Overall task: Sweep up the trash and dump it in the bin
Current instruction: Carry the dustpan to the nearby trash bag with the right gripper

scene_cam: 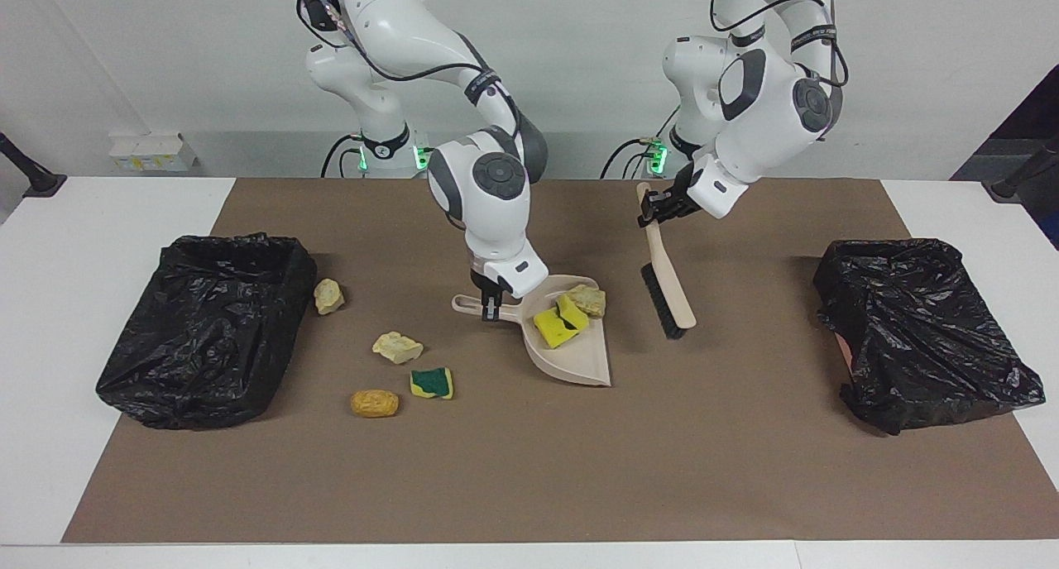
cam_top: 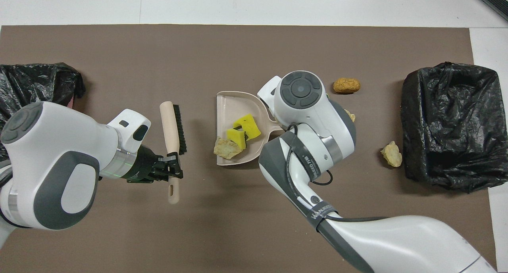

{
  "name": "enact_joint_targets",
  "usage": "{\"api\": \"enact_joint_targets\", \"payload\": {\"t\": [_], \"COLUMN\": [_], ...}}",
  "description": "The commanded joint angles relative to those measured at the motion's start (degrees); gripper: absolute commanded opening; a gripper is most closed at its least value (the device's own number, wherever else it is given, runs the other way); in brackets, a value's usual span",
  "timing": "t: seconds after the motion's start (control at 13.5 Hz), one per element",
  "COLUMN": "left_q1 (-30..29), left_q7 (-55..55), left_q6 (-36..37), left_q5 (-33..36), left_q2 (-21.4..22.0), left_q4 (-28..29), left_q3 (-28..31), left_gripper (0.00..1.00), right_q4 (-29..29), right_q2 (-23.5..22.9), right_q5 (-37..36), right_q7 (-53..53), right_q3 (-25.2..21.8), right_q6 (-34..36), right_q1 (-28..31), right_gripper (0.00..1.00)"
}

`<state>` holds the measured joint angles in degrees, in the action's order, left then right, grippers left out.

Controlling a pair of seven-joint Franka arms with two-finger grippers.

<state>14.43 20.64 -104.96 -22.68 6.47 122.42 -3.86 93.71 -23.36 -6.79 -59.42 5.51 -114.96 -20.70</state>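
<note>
Beige plastic forms one dustpan (scene_cam: 571, 350) at frame centre, carrying three scraps: two yellow sponge bits (scene_cam: 560, 321) and one bread chunk (scene_cam: 587, 299). Four more lie lower left on the counter (scene_cam: 529, 470): two pale chunks (scene_cam: 397, 347), one green-and-yellow sponge (scene_cam: 432, 382), one golden-brown roll (scene_cam: 374, 403). Two black-lined bins (scene_cam: 207, 325) flank the mat. Right tool (scene_cam: 494, 298) pinches the dustpan handle; left tool (scene_cam: 654, 208) is clamped on one brush (scene_cam: 666, 284), raised right of centre.

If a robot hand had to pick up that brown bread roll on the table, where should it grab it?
Probably from straight above, fingers across the golden-brown roll's short middle. It lies flat on the brown mat as a low oval with its long way running along the table, so the narrow width is easier to pinch. The green-and-yellow sponge sits beside it with a gap, leaving room for fingers.
</note>
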Motion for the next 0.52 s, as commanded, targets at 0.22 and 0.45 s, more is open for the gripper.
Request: {"api": "enact_joint_targets", "payload": {"t": [0.22,0.45], "left_q1": [5.3,14.1], "left_q7": [1.6,5.3], "left_q6": [-8.2,-10.5], "left_q5": [3.2,4.0], "left_q2": [2.8,3.5], "left_q4": [11.9,12.9], "left_q3": [-0.6,-0.7], "left_gripper": [0.0,0.0], "right_q4": [0.0,-2.6], "right_q2": [5.5,6.5], "right_q5": [6.8,8.2], "right_q7": [-16.0,-25.8], "right_q3": [0.6,0.6], "right_q6": [6.1,12.4], "right_q1": [10.1,16.0], "right_gripper": [0.0,0.0]}}
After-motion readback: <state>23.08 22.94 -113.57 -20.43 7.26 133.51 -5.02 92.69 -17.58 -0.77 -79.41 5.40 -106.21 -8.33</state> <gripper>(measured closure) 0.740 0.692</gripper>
